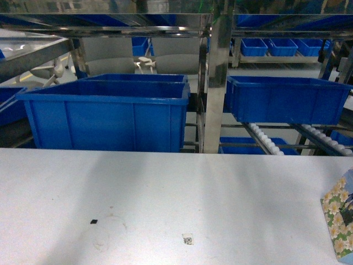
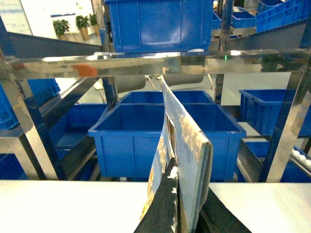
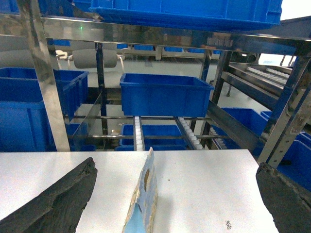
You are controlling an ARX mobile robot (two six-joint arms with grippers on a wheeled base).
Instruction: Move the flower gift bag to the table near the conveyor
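Gripping flower gift bag (image 2: 187, 145), left pincer (image 2: 187, 213)

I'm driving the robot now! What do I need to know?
Left gripper: shut on the flower gift bag, held upright.
Right gripper: open, with a bag edge standing between its fingers.
The head view shows another bag at the table's right edge.
Not done yet: bag is still to be set on the table.
Left: keep hold, carry the bag over the table and set it down.
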